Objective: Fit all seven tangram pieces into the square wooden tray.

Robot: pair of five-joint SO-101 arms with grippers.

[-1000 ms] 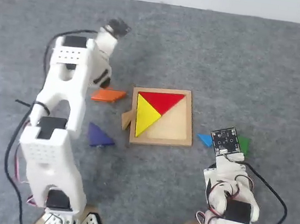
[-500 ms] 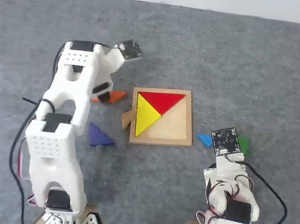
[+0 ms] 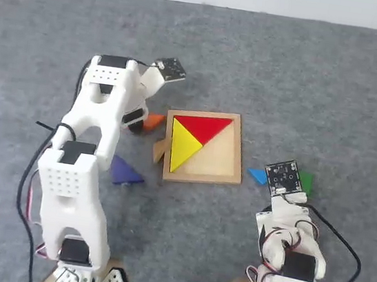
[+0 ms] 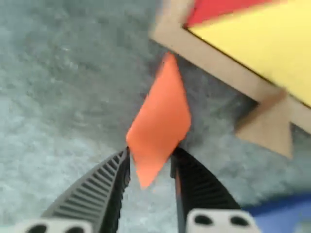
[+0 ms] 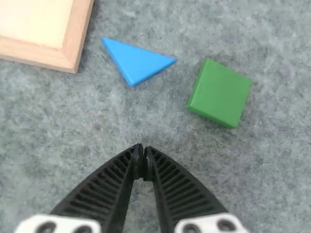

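Tool of the right arm: nearest the arm bases, fingers closed together on nothing, low over the grey desk. Just beyond its tips lie two loose pieces, apart from each other: a blue triangle and a green square. The blue triangle lies between the green square and the tray, close to the tray's outer corner without touching it.

On the other side of the desk a violet triangle lies flat beside the left arm. A wood-coloured triangle sits against the outside of the tray's left rim.

The tray, square and wooden, stands in the middle of the desk. It holds a yellow triangle along its left side and a red triangle along its far side, the two meeting along a slanted edge; the remainder of the tray floor is bare wood.

Tool of the left arm: farthest out, by the tray's far left corner, fingers clamped on one end of an orange parallelogram. The free tip of that piece points at the tray's rim; whether it touches cannot be told.
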